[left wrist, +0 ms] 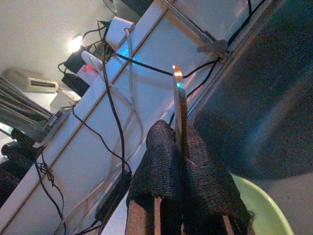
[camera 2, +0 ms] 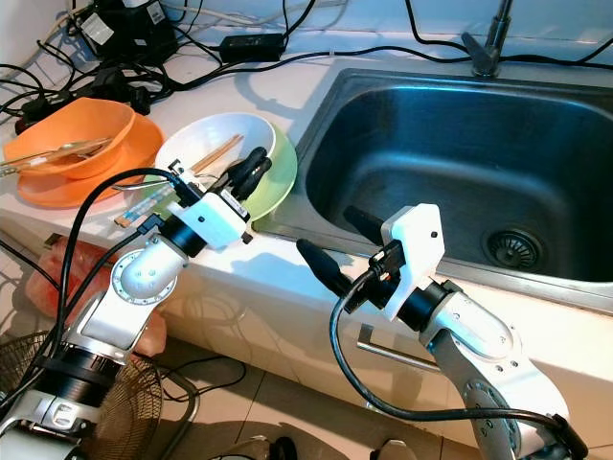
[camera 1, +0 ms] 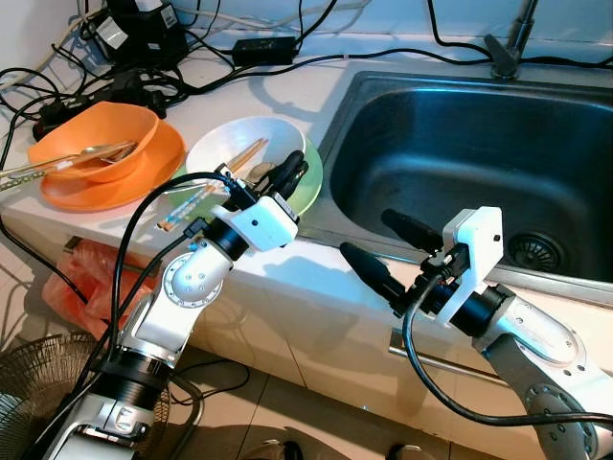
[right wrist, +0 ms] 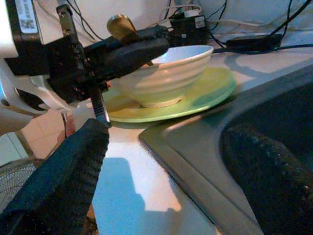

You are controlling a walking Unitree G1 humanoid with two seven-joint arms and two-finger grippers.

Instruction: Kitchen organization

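1. The left gripper [camera 1: 292,171] has its two black fingers pressed together on a spoon [right wrist: 122,27], a thin metal one seen edge-on in the left wrist view and as a brassy bowl end poking past the fingers in the right wrist view. It hangs over the near rim of the white bowl [camera 1: 251,146].
2. The spoon looks light, stiff and smooth; pinched flat-side between the pads it should hold, though it could pivot or slip if the grip loosens. The handle near the middle seems the better place to hold it.
3. The right gripper [camera 1: 391,247] is spread wide and holds nothing, poised over the front edge of the sink [camera 1: 450,144].
4. The white bowl sits on a green plate [camera 1: 305,190] on the counter [camera 1: 287,91], just beside the sink. Chopsticks [camera 1: 206,192] lie in it, sticking out over its rim.
5. Bowl and plate are probably ceramic: heavy for a two-finger pinch, slippery, breakable. A grip across the rim looks most workable.
6. Further left, an orange bowl [camera 1: 96,139] on an orange plate [camera 1: 153,177] holds more utensils; cables [camera 1: 144,86] clutter the back.
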